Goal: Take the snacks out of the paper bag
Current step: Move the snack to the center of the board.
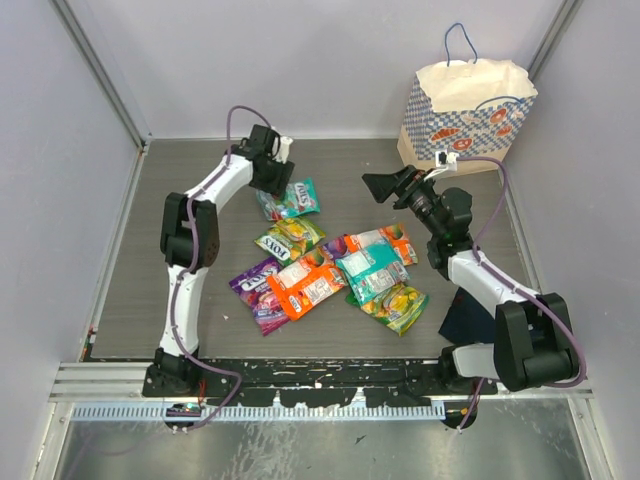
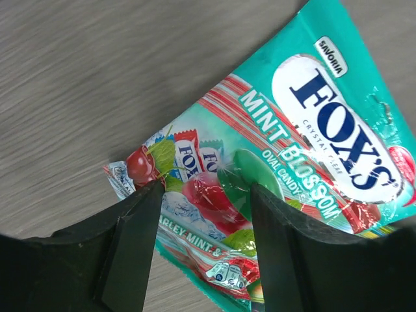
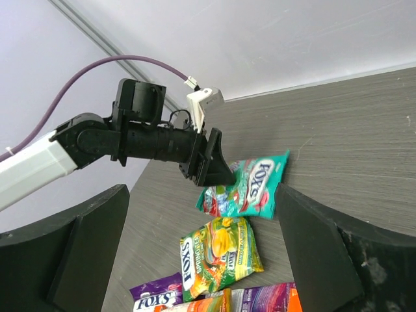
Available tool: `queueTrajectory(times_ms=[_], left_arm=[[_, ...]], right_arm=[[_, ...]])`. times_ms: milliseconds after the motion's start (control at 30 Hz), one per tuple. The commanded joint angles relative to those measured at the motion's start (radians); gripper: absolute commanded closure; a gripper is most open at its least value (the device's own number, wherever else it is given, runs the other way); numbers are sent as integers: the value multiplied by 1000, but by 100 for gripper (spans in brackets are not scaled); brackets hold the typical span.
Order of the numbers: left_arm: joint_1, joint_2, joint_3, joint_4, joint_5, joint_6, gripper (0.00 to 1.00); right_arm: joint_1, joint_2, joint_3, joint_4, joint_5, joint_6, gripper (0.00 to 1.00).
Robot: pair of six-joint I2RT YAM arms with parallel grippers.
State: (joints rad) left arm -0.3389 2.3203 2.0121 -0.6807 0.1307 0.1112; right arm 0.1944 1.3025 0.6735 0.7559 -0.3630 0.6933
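Observation:
The paper bag [image 1: 465,110] stands upright at the back right. Several snack packets lie on the table: a teal one [image 1: 290,198], a green-yellow one [image 1: 290,238], a purple one [image 1: 258,285], an orange one [image 1: 305,283] and another teal one [image 1: 372,268]. My left gripper [image 1: 277,183] is open, its fingers straddling the left end of the teal Mint Blossom packet [image 2: 312,130], which lies flat. My right gripper [image 1: 385,187] is open and empty, held in the air left of the bag. In its wrist view it faces the left gripper [image 3: 221,170] and the teal packet [image 3: 253,188].
A dark navy folded cloth [image 1: 465,318] lies by the right arm's base. Grey walls close in the table on the left, back and right. A second green-yellow packet [image 1: 398,303] lies at the front right of the pile.

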Motion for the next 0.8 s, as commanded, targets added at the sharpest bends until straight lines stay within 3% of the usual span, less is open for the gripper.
queueTrajectory(times_ms=[0,200,367,433,567,667,733,767], left_arm=[[55,16,36,15,-266,-170,40],[109,-36,-37,51,-463,-290,39],[139,-124,-155,97,-612,-367,28],[138,-191,-240,191,-572,-324,20],[138,-278,-316,306,-349,-152,6],[139,-288,-296,299,-241,-70,6],[140,-283,-297,298,-188,-46,11],[140,-277,-296,290,-175,-45,18]], right_arm=[[-5,9,11,88,-32,38,0],[-4,12,18,91,-48,50,0],[-4,16,25,86,-62,55,0],[-4,22,31,88,-69,60,0],[-5,37,38,103,-84,75,0],[-5,54,46,110,-91,85,0],[-6,61,48,123,-97,96,1],[-5,65,47,128,-102,101,1]])
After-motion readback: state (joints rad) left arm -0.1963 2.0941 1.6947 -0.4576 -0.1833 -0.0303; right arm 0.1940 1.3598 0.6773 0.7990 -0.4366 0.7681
